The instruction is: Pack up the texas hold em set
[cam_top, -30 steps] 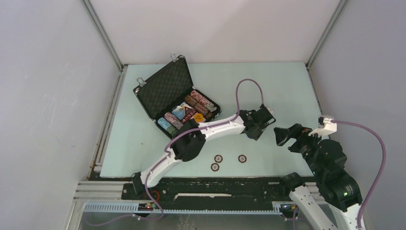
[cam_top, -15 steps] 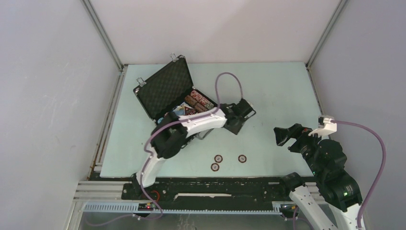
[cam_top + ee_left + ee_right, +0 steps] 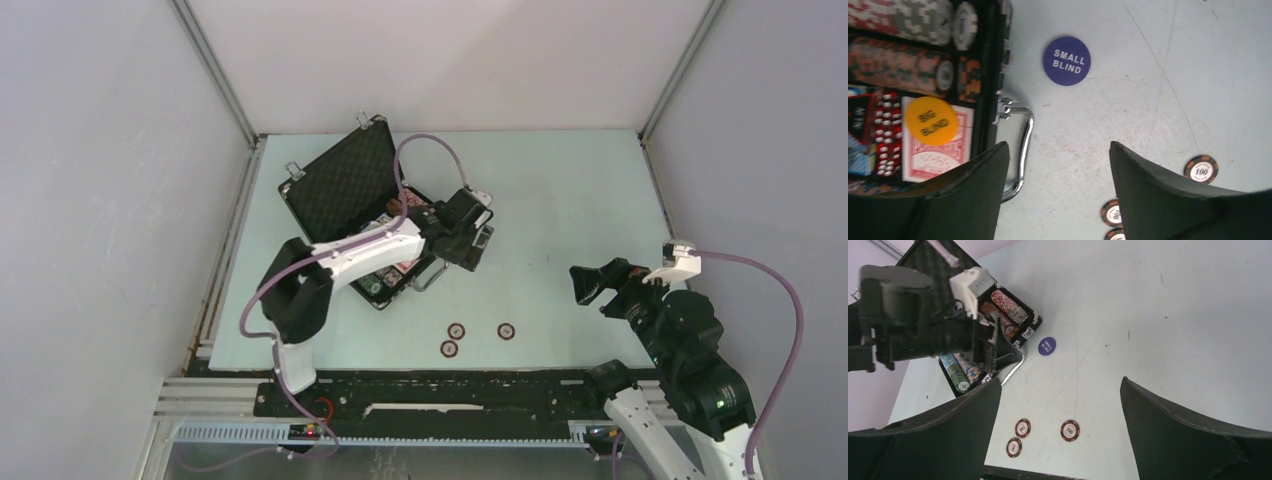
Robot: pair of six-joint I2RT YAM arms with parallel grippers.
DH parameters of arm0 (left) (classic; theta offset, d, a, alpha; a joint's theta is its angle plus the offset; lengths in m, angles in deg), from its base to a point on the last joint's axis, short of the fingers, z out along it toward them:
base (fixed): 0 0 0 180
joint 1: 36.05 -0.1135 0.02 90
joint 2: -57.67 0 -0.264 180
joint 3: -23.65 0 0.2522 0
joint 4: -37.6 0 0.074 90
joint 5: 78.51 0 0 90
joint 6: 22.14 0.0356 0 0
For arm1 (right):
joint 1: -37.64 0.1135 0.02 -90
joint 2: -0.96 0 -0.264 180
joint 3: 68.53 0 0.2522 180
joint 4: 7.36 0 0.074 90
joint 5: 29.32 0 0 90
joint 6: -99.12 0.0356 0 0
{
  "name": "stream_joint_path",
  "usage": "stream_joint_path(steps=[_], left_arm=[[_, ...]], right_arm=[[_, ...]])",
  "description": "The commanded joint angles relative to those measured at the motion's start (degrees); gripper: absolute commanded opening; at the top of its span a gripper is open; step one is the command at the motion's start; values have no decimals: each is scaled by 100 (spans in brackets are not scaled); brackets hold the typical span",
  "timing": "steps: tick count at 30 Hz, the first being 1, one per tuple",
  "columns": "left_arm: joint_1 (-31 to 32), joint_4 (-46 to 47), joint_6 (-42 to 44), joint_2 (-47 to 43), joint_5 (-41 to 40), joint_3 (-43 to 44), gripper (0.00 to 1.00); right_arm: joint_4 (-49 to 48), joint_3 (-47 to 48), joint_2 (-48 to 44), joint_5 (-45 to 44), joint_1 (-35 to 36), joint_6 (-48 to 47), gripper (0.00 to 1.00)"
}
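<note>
Packing is part-way done. The open black briefcase (image 3: 345, 185) lies at the far left of the table (image 3: 580, 180) with its foam-lined lid back. Rows of poker chips (image 3: 893, 65) fill its slots, and the orange Big Blind button (image 3: 930, 120) rests on the red card deck (image 3: 933, 160). Outside it, the purple Small Blind button (image 3: 1066, 60) lies flat on the table just beside the case's front wall, near the silver handle (image 3: 1020, 150). Three loose 100 chips (image 3: 1069, 430) sit well apart from the case, toward the near edge. The left gripper (image 3: 1058, 147) hangs over the case's front edge by the handle, jaws spread with nothing between them. The right gripper (image 3: 1060, 382) hovers off to the right, jaws wide and empty. The step in hand looks like gathering the stray pieces, most likely the Small Blind button, since the left gripper is nearest it. How high that gripper stands above the table is hard to judge from these views. The next move calls for shifting over the button, dropping low and pinching the thin disc across its rim. It then has to be carried into a free spot in the tray.
</note>
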Motion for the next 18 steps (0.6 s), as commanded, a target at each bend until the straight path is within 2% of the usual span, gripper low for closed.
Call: stream_joint_path(steps=[1,10,18], left_arm=[[-27,-325,-58,764,571,785,82],[-162,-1628,207,2647,449,3276,91],[-310,-2172,376,3356,614,4235,97]], right_arm=[[-185,-45,67,19,41,-86,99],[-181,-40,63,10,42,-80,99],[-178,-43,86,9,46,-84,99]])
